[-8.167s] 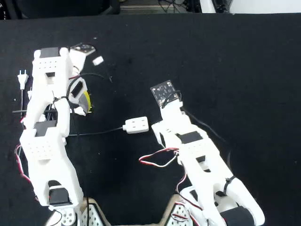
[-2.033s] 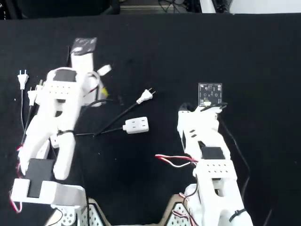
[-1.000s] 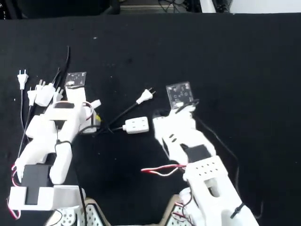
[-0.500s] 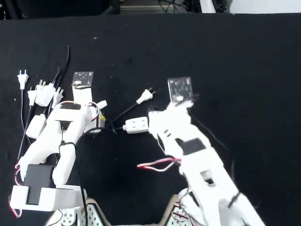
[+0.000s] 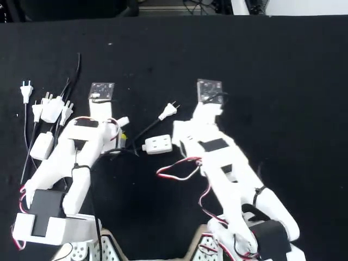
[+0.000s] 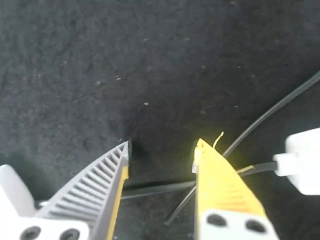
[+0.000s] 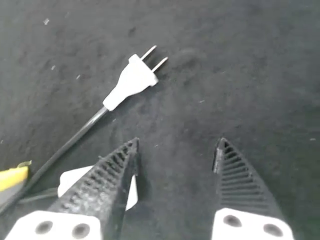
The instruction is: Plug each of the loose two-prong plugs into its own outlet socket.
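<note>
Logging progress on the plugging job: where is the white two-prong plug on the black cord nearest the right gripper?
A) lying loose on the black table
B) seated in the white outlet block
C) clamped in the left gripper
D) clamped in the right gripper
A: the white two-prong plug lies flat on the black table, prongs bare, ahead of the open right gripper, apart from the white outlet block.

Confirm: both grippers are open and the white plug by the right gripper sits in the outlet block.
No: the right wrist view shows the white plug loose, prongs bare, apart from the outlet block. The left gripper and right gripper are open.
</note>
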Robot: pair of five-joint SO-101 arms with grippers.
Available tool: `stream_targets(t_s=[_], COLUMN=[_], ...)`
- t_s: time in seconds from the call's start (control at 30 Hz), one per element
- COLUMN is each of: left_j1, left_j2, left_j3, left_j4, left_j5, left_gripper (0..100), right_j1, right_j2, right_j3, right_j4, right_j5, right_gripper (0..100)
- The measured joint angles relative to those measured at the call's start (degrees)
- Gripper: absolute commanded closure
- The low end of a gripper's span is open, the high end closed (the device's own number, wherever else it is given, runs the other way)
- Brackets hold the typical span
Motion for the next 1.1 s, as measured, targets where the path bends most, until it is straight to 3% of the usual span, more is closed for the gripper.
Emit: stream_targets(t_s=[0.43, 0.67, 0.97, 1.1], left_j1=[9.2, 10.8, 10.8, 7.6], left_j2=[-0.7, -12.3, -31.3, -35.7], left_j3=[0.1, 7.1, 17.5, 18.6], left_j4=[-0.3, 0.3, 0.4, 0.4], left_j5=[0.2, 0.0, 0.0, 0.0], left_gripper=[78, 78, 78, 78], right_j1=[0.7, -6.2, -6.9, -6.9], right_j2=[0.0, 0.0, 5.4, 11.4], right_j3=[0.4, 0.6, 4.8, 4.4], right_j4=[-0.7, -1.6, -19.8, -21.9], right_j5=[0.0, 0.0, 0.0, 0.0], right_gripper=[76.2, 76.2, 76.2, 76.2])
